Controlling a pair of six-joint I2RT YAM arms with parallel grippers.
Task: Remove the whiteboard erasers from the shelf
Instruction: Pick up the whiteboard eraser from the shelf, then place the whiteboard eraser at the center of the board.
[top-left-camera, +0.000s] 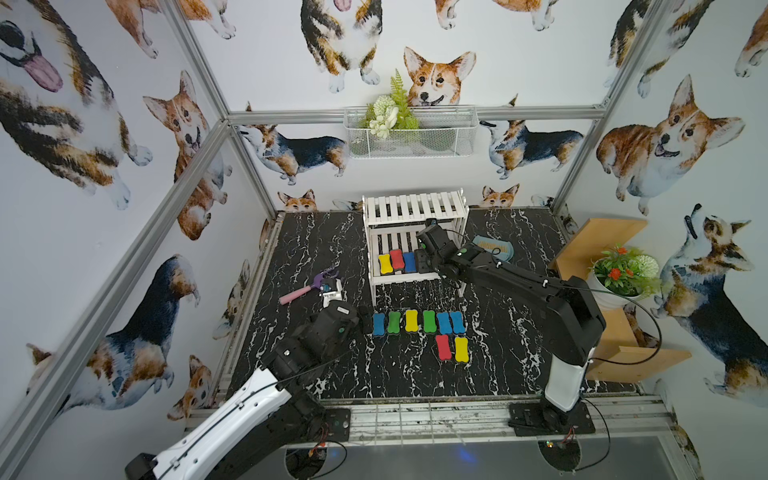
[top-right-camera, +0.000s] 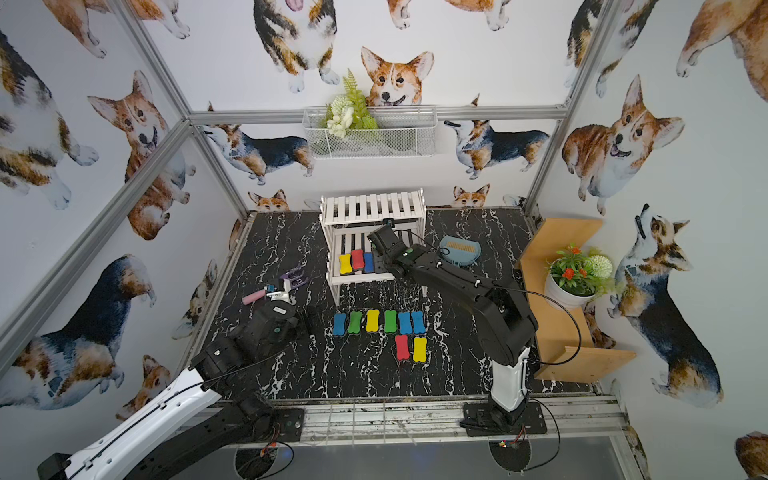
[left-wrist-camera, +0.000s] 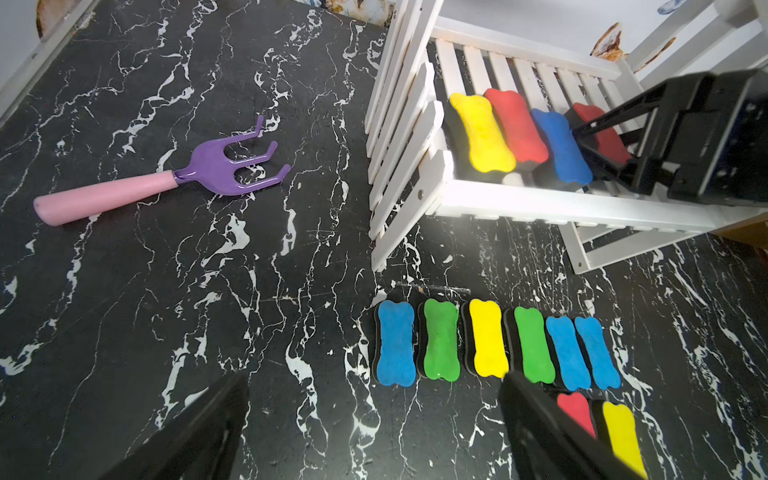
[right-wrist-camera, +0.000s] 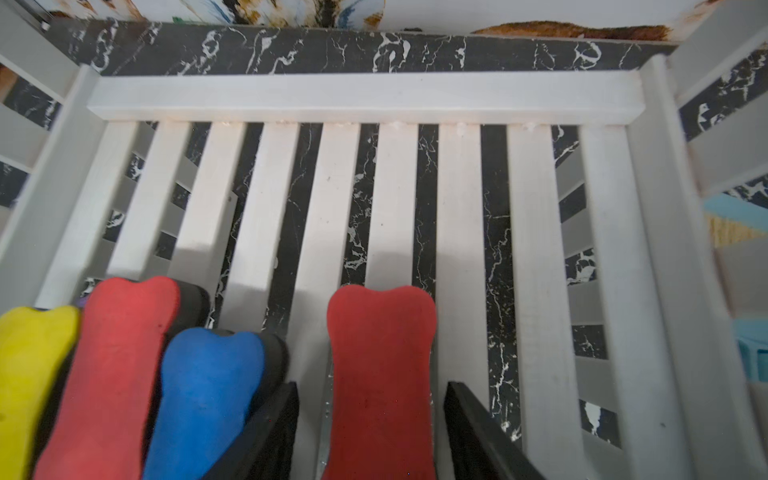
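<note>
The white two-tier shelf (top-left-camera: 415, 206) (top-right-camera: 373, 208) stands at the back of the table. On its lower tier lie a yellow eraser (top-left-camera: 385, 264), a red eraser (top-left-camera: 397, 258) and a blue eraser (top-left-camera: 409, 262), packed together, and a separate red eraser (right-wrist-camera: 380, 353) (left-wrist-camera: 602, 133). My right gripper (right-wrist-camera: 371, 388) (top-left-camera: 423, 259) reaches into that tier, open, one jaw on each side of the separate red eraser with a gap on both sides. A row of several erasers (top-left-camera: 419, 322) (left-wrist-camera: 486, 340) lies on the table, with a red eraser (top-left-camera: 443, 347) and a yellow eraser (top-left-camera: 461, 349) in front of it. My left gripper (left-wrist-camera: 373, 378) (top-left-camera: 365, 320) is open and holds nothing, at the row's left end.
A purple hand rake with a pink handle (top-left-camera: 307, 286) (left-wrist-camera: 166, 183) lies left of the shelf. A light-blue dustpan with brush (top-left-camera: 496, 248) sits right of it. A tan wooden shelf (top-left-camera: 615, 324) with a flower pot (top-left-camera: 623, 274) lines the right wall. A wire basket (top-left-camera: 411, 133) hangs above.
</note>
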